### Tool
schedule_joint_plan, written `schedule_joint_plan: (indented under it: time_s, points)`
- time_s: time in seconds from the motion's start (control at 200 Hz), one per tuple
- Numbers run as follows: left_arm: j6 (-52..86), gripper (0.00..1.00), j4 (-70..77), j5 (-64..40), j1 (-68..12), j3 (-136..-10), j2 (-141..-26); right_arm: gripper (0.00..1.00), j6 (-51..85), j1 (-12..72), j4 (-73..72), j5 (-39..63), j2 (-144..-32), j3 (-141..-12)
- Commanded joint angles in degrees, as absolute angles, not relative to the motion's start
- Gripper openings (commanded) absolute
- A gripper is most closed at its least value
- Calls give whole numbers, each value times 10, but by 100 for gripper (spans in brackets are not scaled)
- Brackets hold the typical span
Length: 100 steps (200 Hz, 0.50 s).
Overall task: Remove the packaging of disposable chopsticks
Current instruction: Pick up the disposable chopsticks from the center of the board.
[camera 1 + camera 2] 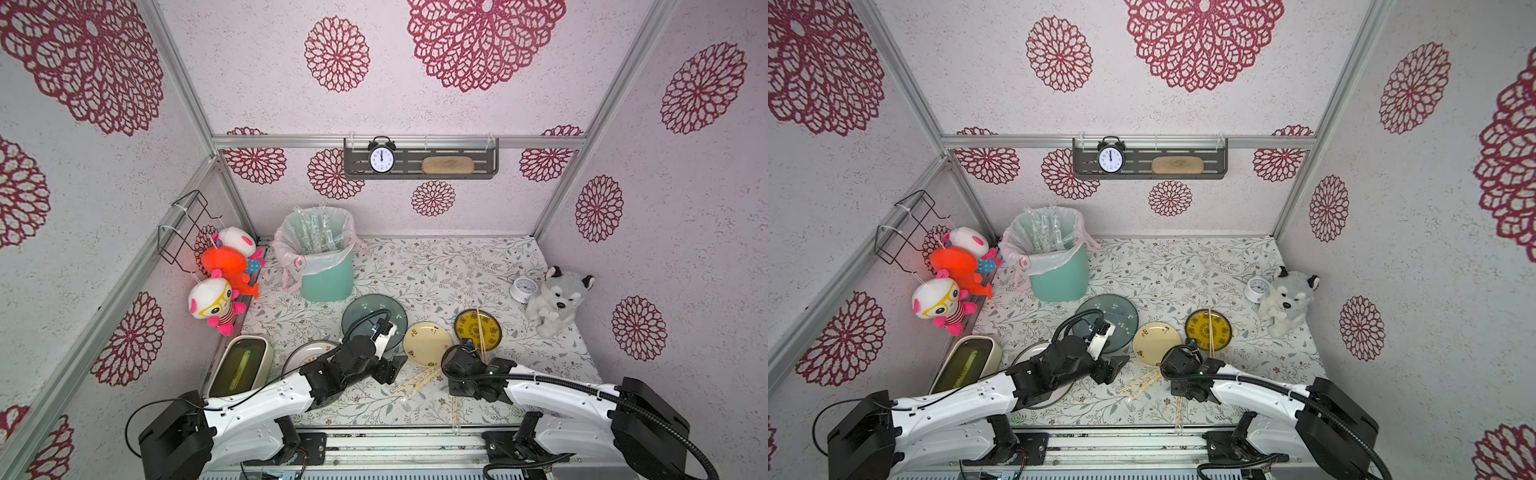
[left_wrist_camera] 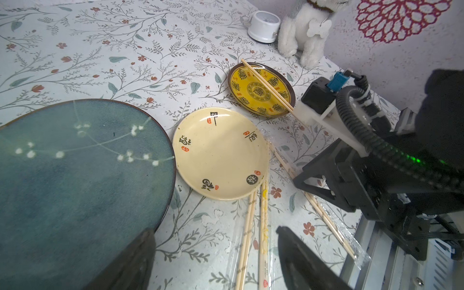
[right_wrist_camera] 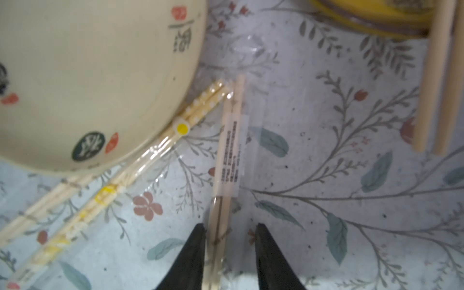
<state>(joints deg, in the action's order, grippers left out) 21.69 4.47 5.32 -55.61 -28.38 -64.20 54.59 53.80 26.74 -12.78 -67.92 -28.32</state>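
The right gripper [image 3: 229,227] stands with its jaws apart, astride the labelled packaging [image 3: 233,150], which runs forward from it with the disposable chopsticks [image 3: 218,221] inside. One finger [image 3: 193,251] sits closer to the sticks, so closing may clamp wood together with plastic, or push the pair sideways away from the cream plate [image 3: 88,75].

- The tablecloth [image 1: 436,266] is white with grey-green leafy sprigs and small red flowers.
- The bin [image 1: 328,282] is mint green, its liner [image 1: 297,253] pink-tinted.
- The large plate [image 2: 75,175] is dark teal with white blossoms.
- The cream plate [image 2: 221,155] bears black characters and red seals.
- The yellow plate [image 2: 244,85] has a dark brown rim.
- The chopsticks [image 3: 435,75] are pale tan.
- The clear sleeve [image 3: 232,150] has a white label printed black; a second sleeve [image 3: 160,148] carries yellow marks.
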Motion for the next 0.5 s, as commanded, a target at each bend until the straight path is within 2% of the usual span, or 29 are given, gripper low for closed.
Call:
schedule_joint_plan:
  time_s: [0.0,0.12,0.225,0.495]
  points:
    - [219,79,68,55,-561,-271,-632,29,532,511,273,-102,-698,-262]
    - [219,79,69,57,-561,-266,-627,24,514,477,270,-101,-693,-255]
    - [215,79,69,57,-561,-265,-625,14,491,459,266,-104,-689,-264]
    - [217,79,76,56,-561,-262,-626,18,468,452,283,-91,-714,-296]
